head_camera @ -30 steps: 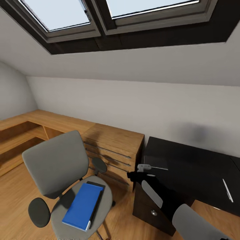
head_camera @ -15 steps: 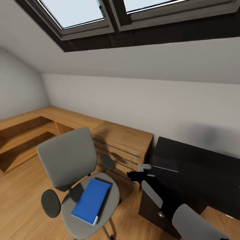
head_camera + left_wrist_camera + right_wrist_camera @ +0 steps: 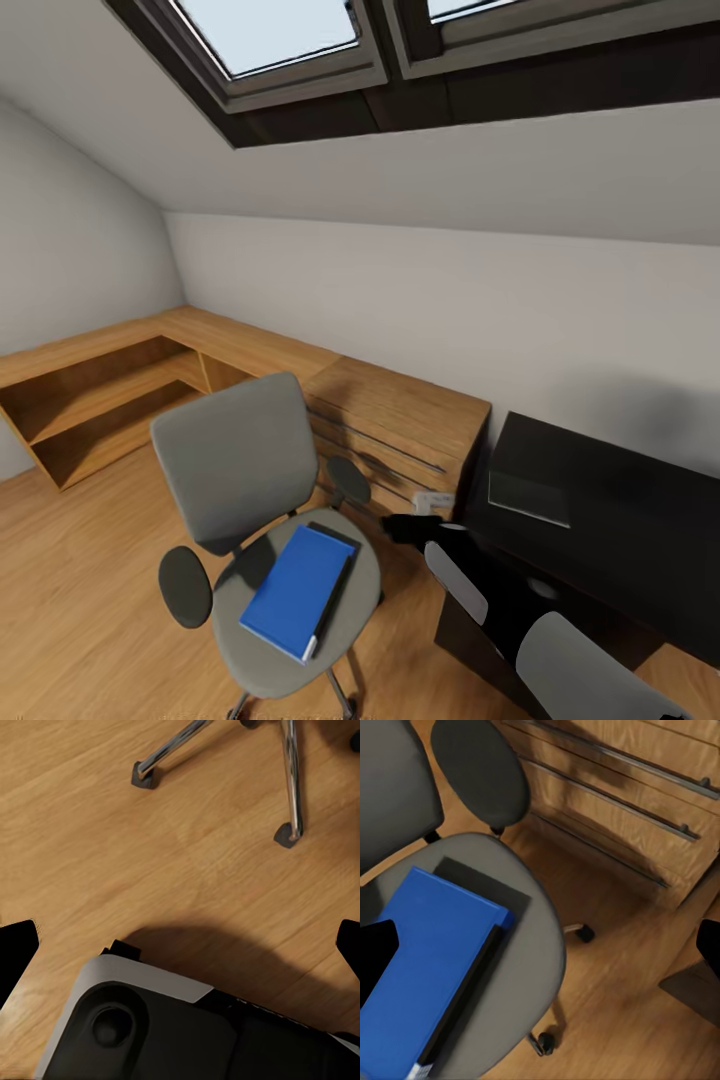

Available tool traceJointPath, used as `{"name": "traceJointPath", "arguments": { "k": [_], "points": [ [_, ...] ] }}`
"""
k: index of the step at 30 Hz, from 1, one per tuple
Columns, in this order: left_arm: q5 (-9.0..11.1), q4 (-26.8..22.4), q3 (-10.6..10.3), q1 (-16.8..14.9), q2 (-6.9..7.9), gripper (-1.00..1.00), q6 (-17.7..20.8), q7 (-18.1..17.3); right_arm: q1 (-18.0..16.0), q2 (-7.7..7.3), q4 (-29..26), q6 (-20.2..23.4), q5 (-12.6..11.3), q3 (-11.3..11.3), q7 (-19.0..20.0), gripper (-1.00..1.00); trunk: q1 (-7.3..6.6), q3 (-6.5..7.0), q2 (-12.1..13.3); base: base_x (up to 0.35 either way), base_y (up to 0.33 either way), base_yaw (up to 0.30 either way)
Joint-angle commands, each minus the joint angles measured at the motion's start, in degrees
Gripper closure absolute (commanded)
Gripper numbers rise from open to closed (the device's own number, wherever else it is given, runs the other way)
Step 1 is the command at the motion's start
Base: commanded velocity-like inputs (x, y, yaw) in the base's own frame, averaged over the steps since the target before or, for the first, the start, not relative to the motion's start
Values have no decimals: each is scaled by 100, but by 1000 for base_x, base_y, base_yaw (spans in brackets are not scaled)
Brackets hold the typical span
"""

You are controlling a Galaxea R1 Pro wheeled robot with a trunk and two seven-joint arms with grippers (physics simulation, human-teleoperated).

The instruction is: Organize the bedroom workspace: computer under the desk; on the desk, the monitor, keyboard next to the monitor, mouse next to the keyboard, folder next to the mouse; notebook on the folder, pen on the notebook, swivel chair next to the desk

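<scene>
Head view showed the folder lying flat on the swivel chair seat, beside the desk end. Right gripper hung above the seat, fingers wide apart, empty; left gripper likewise spread over bare floor.

Black right arm, grey oval covers, black fingertips

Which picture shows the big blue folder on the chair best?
The head view: the flat bright blue folder lies whole on the grey swivel chair seat. The right wrist view shows the folder closer, partly cropped. The left wrist view has chair legs over wood floor.
</scene>
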Motion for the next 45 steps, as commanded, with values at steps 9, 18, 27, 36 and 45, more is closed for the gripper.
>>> {"name": "traceJointPath", "arguments": {
  "k": [9,18,27,36,45],
  "points": [
    [61,-3,-34,1,4,-100,-16,-19,-6,-3,1,6,-47,29,-55,-100,1,-72,-5,0,0,197],
    [61,-3,-34,0,4,-100,-16,-19,-6,6,75,-9,-44,37,-47,-100,1,-136,-5,0,0,197],
    [61,-3,-34,-1,4,-100,-16,-19,-6,17,230,-309,-40,170,-46,-100,1,-201,-5,0,0,197],
    [61,-3,-34,1,4,-100,-16,-19,-6,20,302,-781,-41,630,-46,-100,1,-266,-5,0,0,197],
    [61,-3,-30,0,4,-100,-16,-19,-6,26,449,-1197,-49,856,-40,-100,1,-331,-5,0,0,197]
  ]
}}
